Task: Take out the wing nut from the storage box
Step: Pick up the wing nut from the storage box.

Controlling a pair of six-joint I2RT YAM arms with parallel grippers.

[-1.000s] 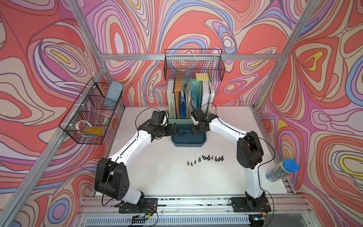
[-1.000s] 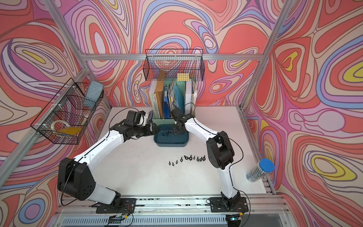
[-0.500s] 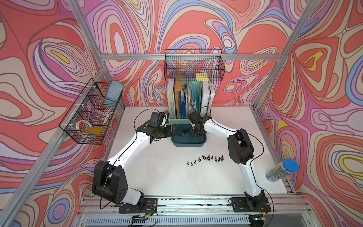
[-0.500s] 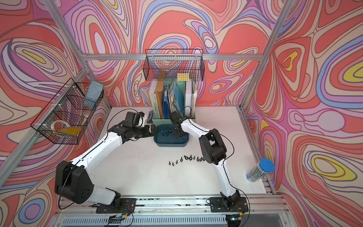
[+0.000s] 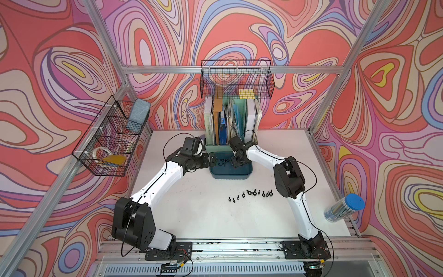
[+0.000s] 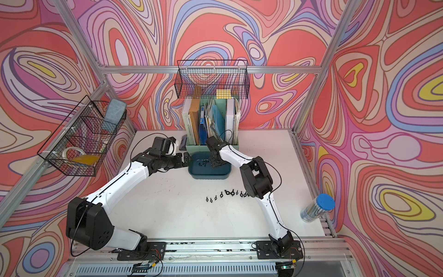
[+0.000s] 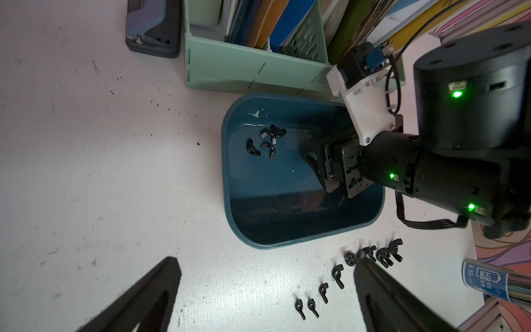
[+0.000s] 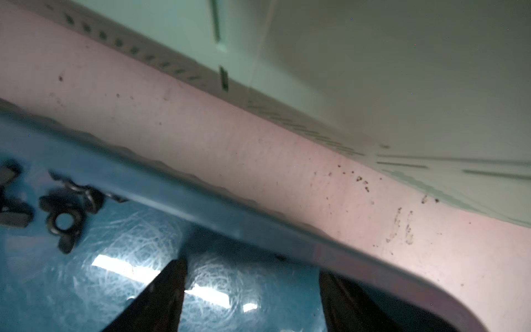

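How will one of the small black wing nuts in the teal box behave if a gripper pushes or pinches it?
Probably stiff and light: the wing nuts look small and hard. The storage box floor is glossy, so a pushed one may slide; its wings should stop rolling.

White table (image 5: 191, 203) bears storage box (image 5: 230, 176), file holder (image 5: 217, 148), loose wing nuts (image 5: 251, 192).

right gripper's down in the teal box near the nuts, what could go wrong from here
1. The wing nuts lie bunched and touching. The open, empty right gripper stands off to one side of them, so it may pinch two at once or scatter them.
2. Nothing holds the storage box; the open left gripper is only beside it. A push could slide the box into the file holder just behind.
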